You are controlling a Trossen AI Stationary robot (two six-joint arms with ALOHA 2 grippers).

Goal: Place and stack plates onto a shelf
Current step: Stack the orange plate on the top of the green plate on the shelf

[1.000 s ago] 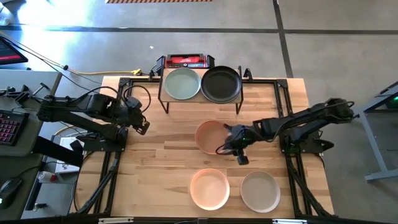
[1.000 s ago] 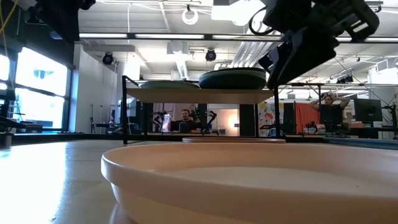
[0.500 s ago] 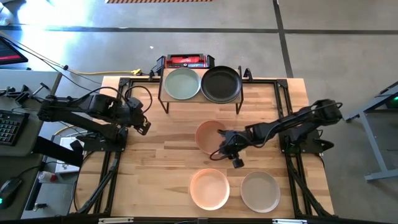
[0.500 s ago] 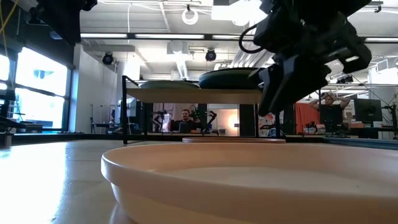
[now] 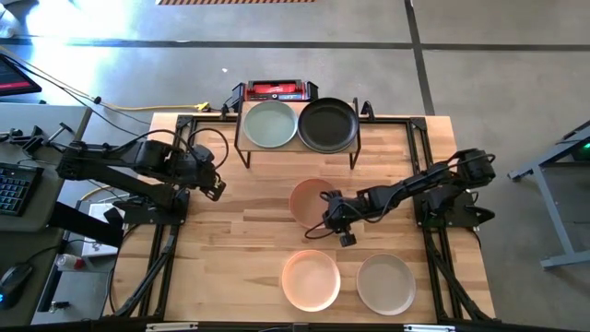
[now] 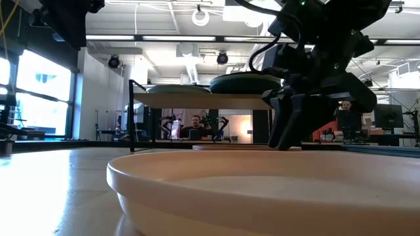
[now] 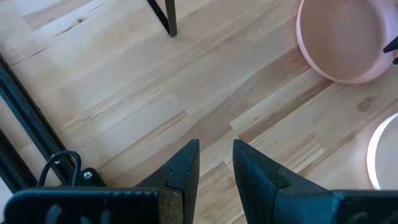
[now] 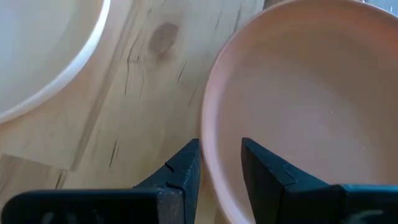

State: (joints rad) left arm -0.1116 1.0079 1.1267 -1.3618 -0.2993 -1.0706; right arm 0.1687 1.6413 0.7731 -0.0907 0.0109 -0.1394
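Note:
A pale green plate and a black plate lie side by side on the shelf at the table's far edge. A peach-pink plate rests on its base at the table's middle. My right gripper is open at that plate's near-right rim. One finger stands outside the rim and the other finger stands over the inside. No touch shows. My left gripper hovers open over bare wood at the left.
Another peach plate and a cream plate sit near the front edge; the peach one fills the low view's foreground. A red-and-black device stands behind the shelf. Bare wood lies left of the middle plate.
My right gripper has come down and a little toward the table's left, tipping steeper, until its fingers stand astride the middle peach-pink plate's rim. The plate has not moved.

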